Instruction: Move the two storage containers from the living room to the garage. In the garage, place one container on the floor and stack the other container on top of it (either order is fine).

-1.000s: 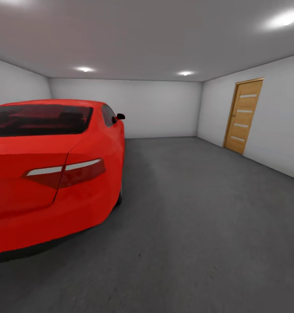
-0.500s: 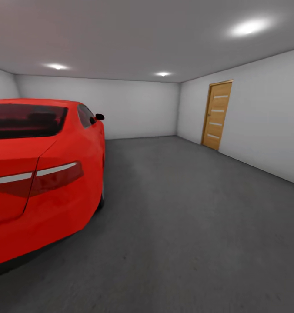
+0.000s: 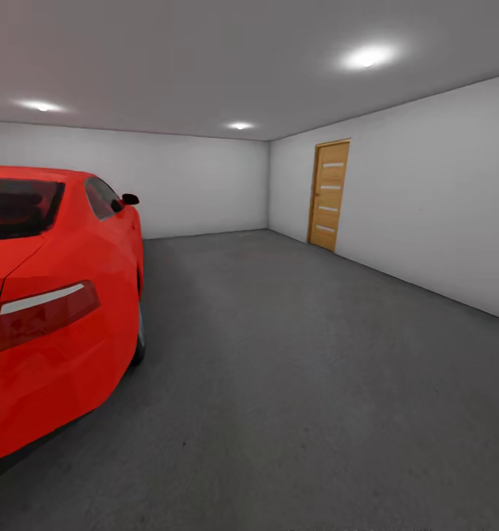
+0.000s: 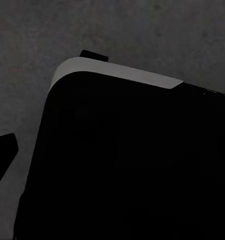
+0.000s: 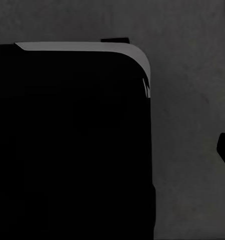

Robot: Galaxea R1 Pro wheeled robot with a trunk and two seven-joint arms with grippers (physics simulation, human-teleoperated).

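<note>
Seen from beside the robot, the nearest surface is the dark grey concrete floor (image 3: 316, 383), which also lies beyond a black rounded body (image 4: 127, 165) of the robot in both wrist views (each arm apparently hangs down, camera aimed at the ground, a posture that suits driving). Whether either gripper is open, closed or carrying anything cannot be told from these views. Beside the robot's left stands a red car (image 3: 50, 310), tail toward us, its tail light (image 3: 43, 306) close and its side mirror (image 3: 130, 199) farther off. Open floor runs ahead to the white back wall (image 3: 198, 184). On the right-hand wall (image 3: 427, 192), far along, is a wooden slatted door (image 3: 328, 195). Neither storage container appears here; their whereabouts cannot be judged, though this garage floor is evidently their destination.
</note>
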